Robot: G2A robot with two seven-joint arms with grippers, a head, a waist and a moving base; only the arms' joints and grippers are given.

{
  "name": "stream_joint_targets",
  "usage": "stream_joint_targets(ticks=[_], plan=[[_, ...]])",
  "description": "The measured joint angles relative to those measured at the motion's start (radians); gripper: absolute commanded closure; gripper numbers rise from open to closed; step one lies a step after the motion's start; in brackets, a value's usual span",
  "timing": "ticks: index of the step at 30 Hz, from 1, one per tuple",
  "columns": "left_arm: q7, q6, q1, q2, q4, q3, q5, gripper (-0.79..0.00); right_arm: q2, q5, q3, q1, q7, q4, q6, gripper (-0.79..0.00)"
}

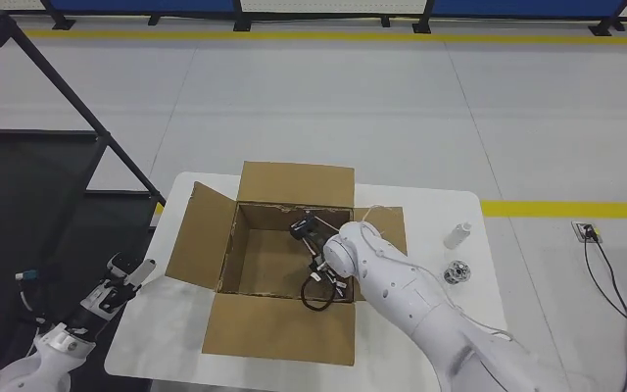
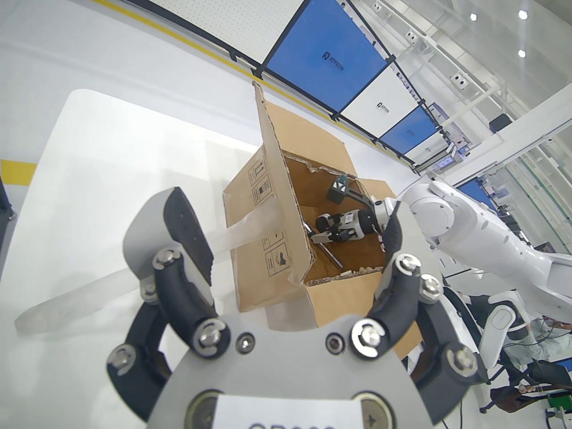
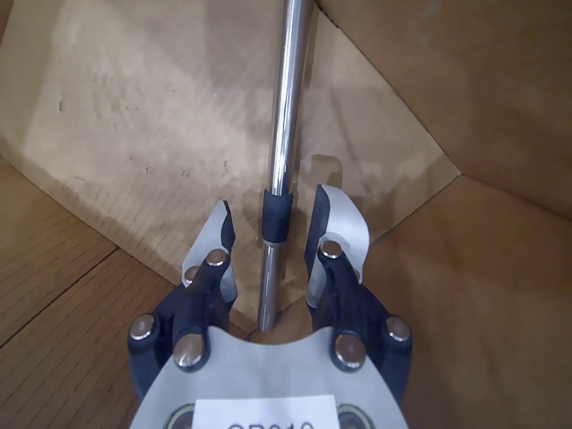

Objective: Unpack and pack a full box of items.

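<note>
An open cardboard box (image 1: pixel 279 333) stands in the middle of the white table (image 1: pixel 157 338). My right arm (image 1: pixel 377 274) goes down into it from the right. On the box floor lies a shiny metal rod (image 3: pixel 288 91) with a black band. My right gripper (image 3: pixel 275 202) is open, one finger on each side of that band, apart from it. The left wrist view looks into the box (image 2: pixel 254 189) from outside and shows the right gripper (image 2: pixel 321 235) low over the rod (image 2: pixel 331 255). My left gripper (image 1: pixel 137 272) (image 2: pixel 286 211) is open and holds nothing, off the table's left edge.
A small white bottle (image 1: pixel 457 235) and a round metal part (image 1: pixel 456 272) sit on the table right of the box. The box's left flap (image 1: pixel 201 235) folds outward. A black frame (image 1: pixel 59 88) stands left of the table.
</note>
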Motion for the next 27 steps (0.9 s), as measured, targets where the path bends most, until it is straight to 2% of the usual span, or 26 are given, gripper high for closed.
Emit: stream_joint_targets(ticks=[4,9,14,15,17,20,27], plan=[[0.0,0.0,0.0,0.0,0.0,0.0,0.0,-0.785,-0.023,0.005,-0.003,0.008,-0.008,0.051,-0.001,-0.339],[0.0,0.0,0.0,0.0,0.0,0.0,0.0,-0.785,-0.049,0.011,-0.005,0.018,-0.016,0.103,-0.012,-0.209],[0.0,0.0,0.0,0.0,0.0,0.0,0.0,-0.785,-0.068,0.013,-0.004,0.025,-0.023,0.144,-0.02,-0.154],[0.0,0.0,0.0,0.0,0.0,0.0,0.0,-0.785,-0.073,0.013,-0.003,0.027,-0.025,0.153,-0.022,-0.123],[0.0,0.0,0.0,0.0,0.0,0.0,0.0,-0.785,-0.079,0.013,-0.002,0.032,-0.029,0.165,-0.025,0.0],[0.0,0.0,0.0,0.0,0.0,0.0,0.0,-0.785,-0.085,0.031,0.013,0.048,-0.038,0.179,-0.045,0.0],[0.0,0.0,0.0,0.0,0.0,0.0,0.0,-0.785,-0.068,0.124,0.084,0.095,-0.045,0.165,-0.188,0.0]])
